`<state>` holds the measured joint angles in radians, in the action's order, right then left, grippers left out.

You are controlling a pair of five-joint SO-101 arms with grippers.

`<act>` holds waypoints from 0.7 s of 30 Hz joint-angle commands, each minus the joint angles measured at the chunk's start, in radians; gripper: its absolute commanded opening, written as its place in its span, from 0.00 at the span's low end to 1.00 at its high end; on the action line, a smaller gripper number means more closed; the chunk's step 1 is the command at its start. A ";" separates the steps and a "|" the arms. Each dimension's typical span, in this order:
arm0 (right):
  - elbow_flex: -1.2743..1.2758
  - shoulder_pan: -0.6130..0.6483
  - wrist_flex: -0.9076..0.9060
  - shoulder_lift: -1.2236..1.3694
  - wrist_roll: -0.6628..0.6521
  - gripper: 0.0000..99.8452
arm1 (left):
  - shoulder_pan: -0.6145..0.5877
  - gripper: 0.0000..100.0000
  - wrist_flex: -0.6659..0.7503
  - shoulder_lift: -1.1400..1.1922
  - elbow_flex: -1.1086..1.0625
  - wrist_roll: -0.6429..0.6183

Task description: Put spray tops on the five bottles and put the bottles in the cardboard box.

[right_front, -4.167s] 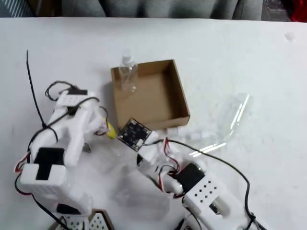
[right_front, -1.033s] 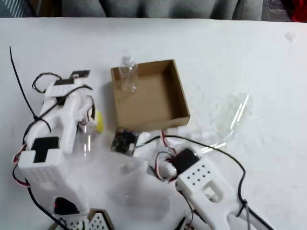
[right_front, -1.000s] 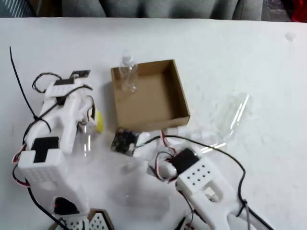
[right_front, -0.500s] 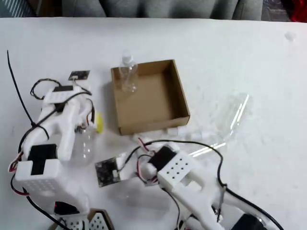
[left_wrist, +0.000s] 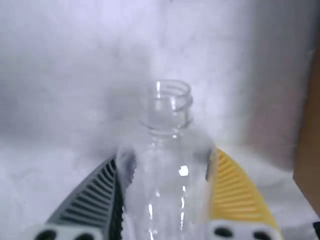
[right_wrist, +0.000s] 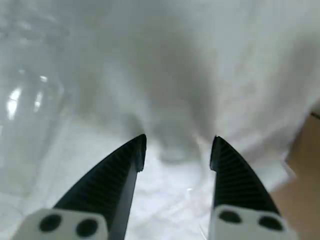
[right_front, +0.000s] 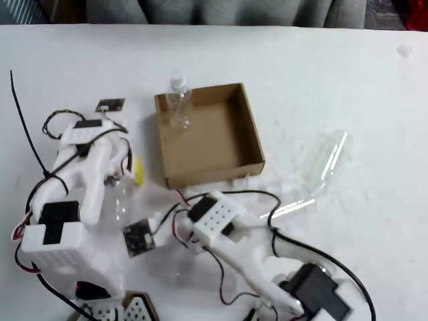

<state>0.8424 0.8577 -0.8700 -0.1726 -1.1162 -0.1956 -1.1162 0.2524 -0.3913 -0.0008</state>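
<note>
My left gripper (left_wrist: 165, 165) is shut on a clear bottle (left_wrist: 167, 150) just below its shoulder; the threaded neck is bare, with no spray top on it. From above, this bottle (right_front: 119, 200) lies left of the cardboard box (right_front: 249, 137), beside the yellow finger (right_front: 138, 170). My right gripper (right_wrist: 177, 145) is open, low over the table, with a blurred pale shape between its tips. Another bottle (right_wrist: 27, 125) shows to one side of it, and the box corner (right_wrist: 306, 150) to the other. Another clear bottle (right_front: 178, 101) with a white top stands at the box's far left corner.
One more clear bottle (right_front: 326, 160) lies on the table right of the box. Small white pieces (right_front: 238, 180) lie along the box's front wall. The right arm (right_front: 221, 224) stretches across the table in front of the box, trailing cables.
The right arm has swung left across the front of the box, toward the bottle in my left gripper. The left arm drew back slightly, keeping its bottle.
</note>
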 commanded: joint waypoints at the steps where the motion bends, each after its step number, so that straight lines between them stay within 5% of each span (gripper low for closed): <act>1: -0.072 -0.033 0.012 0.018 -0.006 0.09 | -0.015 0.02 0.052 -0.044 0.005 0.012; 3: -0.089 -0.041 0.012 0.025 -0.002 0.02 | -0.015 0.02 0.054 -0.044 0.005 0.012; 8: -0.141 -0.073 -0.084 -0.004 0.017 0.02 | -0.016 0.02 0.054 -0.044 0.005 0.012; 21: -0.523 -0.303 -0.509 -0.189 0.577 0.02 | -0.016 0.02 0.055 -0.051 0.005 0.005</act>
<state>0.4158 0.6260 -1.3088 -0.3076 -0.6329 -0.1956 -1.1162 0.2478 -0.3928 -0.0008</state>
